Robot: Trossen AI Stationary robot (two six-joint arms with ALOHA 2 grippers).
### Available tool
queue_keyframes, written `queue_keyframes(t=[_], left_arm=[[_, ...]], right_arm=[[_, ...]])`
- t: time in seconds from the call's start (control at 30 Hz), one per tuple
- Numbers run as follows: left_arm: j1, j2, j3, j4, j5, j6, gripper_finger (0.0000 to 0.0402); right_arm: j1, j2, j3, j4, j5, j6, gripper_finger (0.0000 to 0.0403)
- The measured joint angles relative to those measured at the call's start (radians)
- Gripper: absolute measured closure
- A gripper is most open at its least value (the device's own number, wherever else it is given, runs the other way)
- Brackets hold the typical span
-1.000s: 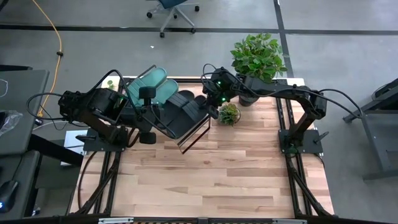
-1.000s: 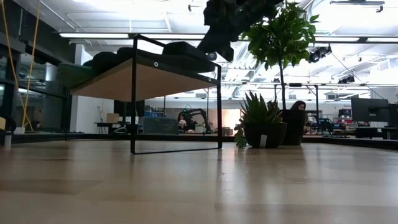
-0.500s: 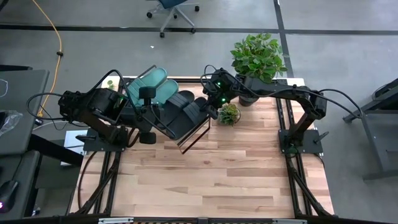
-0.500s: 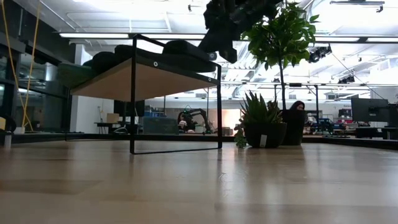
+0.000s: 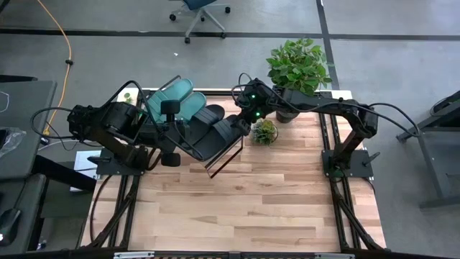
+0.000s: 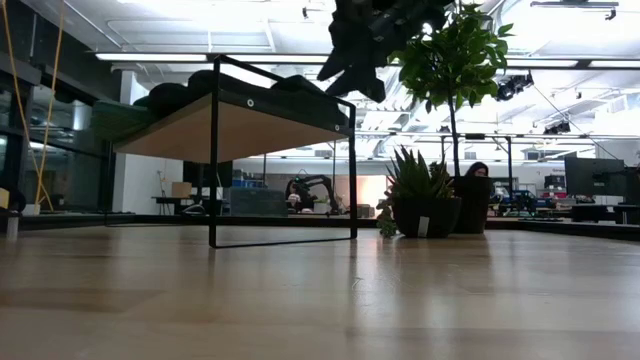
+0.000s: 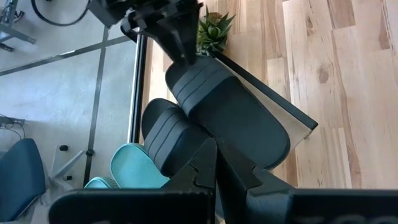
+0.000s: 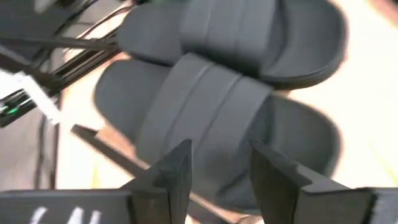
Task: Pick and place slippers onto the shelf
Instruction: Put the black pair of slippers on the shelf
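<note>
From above, you see four slippers lying side by side on the slanted shelf (image 5: 224, 160) at the table's (image 5: 273, 201) far left: two teal slippers (image 5: 175, 97) farthest back, then two black slippers (image 5: 214, 133). Your right gripper (image 5: 243, 124) sits at the back end of the nearest black slipper, fingers spread apart and holding nothing. Your left arm waits over the shelf's left side. Two potted plants stand near: a big leafy plant (image 5: 298, 65) and a small spiky plant (image 5: 264, 132).

From table height, the shelf's wood board (image 6: 225, 128) tilts in its black wire frame, dark slippers showing over its edge. The right gripper (image 6: 352, 62) hangs just above the shelf's right corner. A person (image 6: 478, 172) sits far behind.

In the left wrist view, the left gripper (image 7: 217, 163) is closed, fingertips together, empty. You can count two black slippers and one teal slipper (image 7: 134, 165) clearly here.

In the right wrist view, two black slippers (image 8: 217, 81) lie beyond your parted right fingers (image 8: 171, 174).

No brand, label or writing is readable anywhere.
</note>
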State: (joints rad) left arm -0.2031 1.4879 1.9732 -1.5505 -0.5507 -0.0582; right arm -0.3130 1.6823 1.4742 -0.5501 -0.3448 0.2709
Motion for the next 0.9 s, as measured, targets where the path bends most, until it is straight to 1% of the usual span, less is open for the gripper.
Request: queue_keyframes(t=[0.03, 0.2, 0.4, 0.5, 0.57, 0.73, 0.9], left_arm=[[0.0, 0.0, 0.0, 0.0, 0.0, 0.0, 0.0401], [0.0, 0.0, 0.0, 0.0, 0.0, 0.0, 0.0401], [0.0, 0.0, 0.0, 0.0, 0.0, 0.002, 0.0401], [0.0, 0.0, 0.0, 0.0, 0.0, 0.004, 0.0401], [0.0, 0.0, 0.0, 0.0, 0.0, 0.009, 0.0401], [0.0, 0.0, 0.0, -0.001, 0.0, 0.009, 0.0401], [0.0, 0.0, 0.0, -0.001, 0.0, 0.009, 0.0401]], right_arm=[[0.0, -0.001, 0.0, 0.005, 0.023, 0.003, 0.0258], [-0.004, -0.009, 0.0, 0.011, 0.206, 0.092, 0.0254], [-0.013, -0.001, 0.0, -0.085, 0.313, 0.14, 0.0266], [-0.015, -0.001, 0.0, -0.098, 0.365, 0.164, 0.0275], [-0.022, -0.001, 0.0, -0.13, 0.38, 0.177, 0.0281], [-0.029, 0.018, 0.0, -0.176, 0.371, 0.182, 0.0288], [-0.027, 0.053, 0.0, -0.172, 0.362, 0.202, 0.0289]])
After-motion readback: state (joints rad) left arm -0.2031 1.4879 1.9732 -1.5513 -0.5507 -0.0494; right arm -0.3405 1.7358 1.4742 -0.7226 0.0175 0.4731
